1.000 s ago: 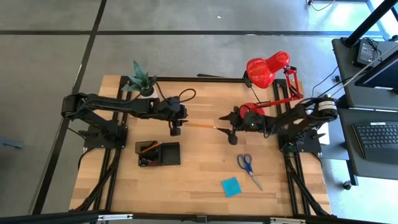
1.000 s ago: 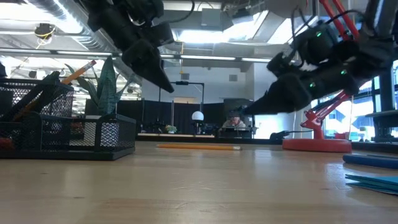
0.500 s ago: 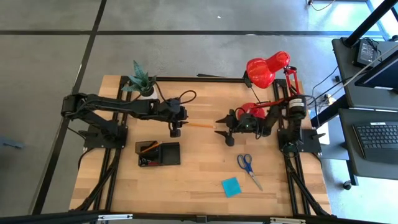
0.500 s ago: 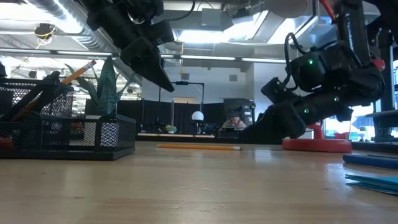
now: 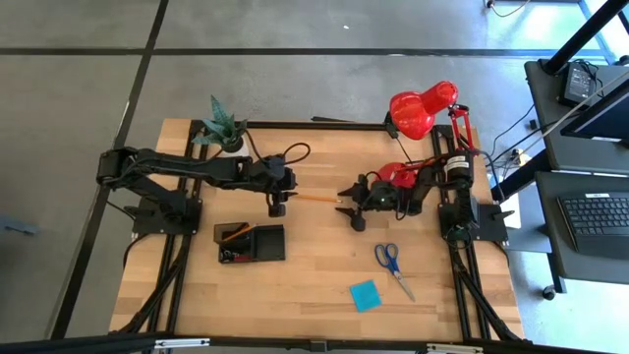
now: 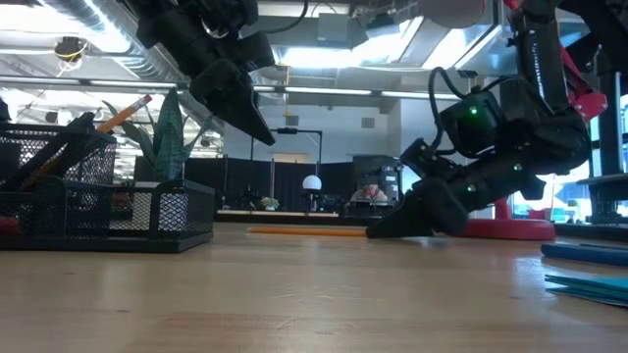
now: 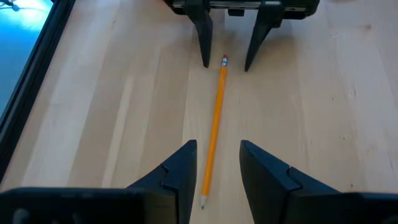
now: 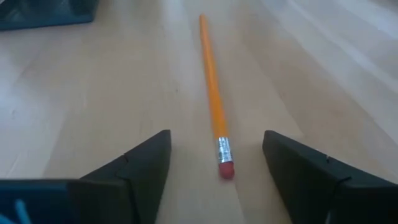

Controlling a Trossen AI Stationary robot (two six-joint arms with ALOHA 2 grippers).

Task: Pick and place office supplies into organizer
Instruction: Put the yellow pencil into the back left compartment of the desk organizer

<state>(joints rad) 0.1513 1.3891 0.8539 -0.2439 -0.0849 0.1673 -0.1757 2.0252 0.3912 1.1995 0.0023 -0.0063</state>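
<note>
The orange pencil (image 5: 316, 199) lay flat on the wooden table (image 5: 314, 275), stretched between the two arms, and both grippers had lined up on it from opposite ends. The right gripper (image 5: 346, 204) sat low at the eraser end with its fingers spread wide to either side of it, not touching, which read as a pick being set up there. The left gripper (image 5: 277, 206) hung above the table at the pointed end, its fingers (image 7: 180, 171) apart and holding nothing, the pencil running between them in its wrist view; whether it was meant to take the pencil or only waited could not be told. The black mesh organizer (image 5: 251, 243) stood near the left arm, well apart from the pencil, with another orange pencil (image 6: 123, 111) already leaning out of it. The blue-handled scissors (image 5: 391, 264) and the blue sticky-note pad (image 5: 366, 294) lay unpicked on the right arm's side of the table. A red desk lamp (image 5: 425, 110) and a potted green plant (image 5: 222, 124) stood along the table's far edge. Beyond lay a grey floor and a dim room under bright ceiling lights.
</note>
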